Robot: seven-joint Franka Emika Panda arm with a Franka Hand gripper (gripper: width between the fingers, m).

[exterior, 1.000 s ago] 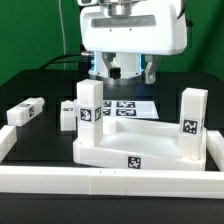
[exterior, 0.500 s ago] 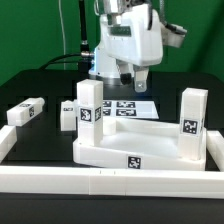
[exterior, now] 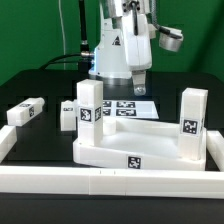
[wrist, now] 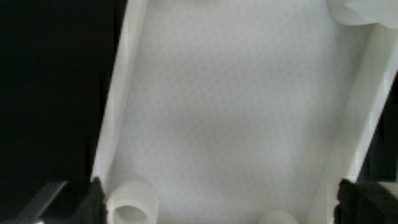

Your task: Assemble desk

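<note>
Where the arm (exterior: 125, 40) hangs at 12 o'clock in the exterior view, its tool (exterior: 137, 86) points down above the marker board (exterior: 128, 106) and does not touch it. The tabletop (exterior: 140, 148) lies rim up on the black desk (exterior: 45, 85) near 5 o'clock. The first leg (exterior: 91, 105) stands upright at its 10 o'clock corner and the second leg (exterior: 190, 122) at its 3 o'clock corner. The third leg (exterior: 25, 113) and the fourth leg (exterior: 68, 113) lie loose on the desk at 9 o'clock, the fourth just beside the first. A white rail (exterior: 110, 181) runs along 6 o'clock.

In the wrist view the tool (wrist: 208, 200) has its two dark fingers (wrist: 50, 198) spread wide, with nothing pinched. Under them a big blurry white piece with raised edges fills the picture; it looks like the tabletop (wrist: 222, 100).
</note>
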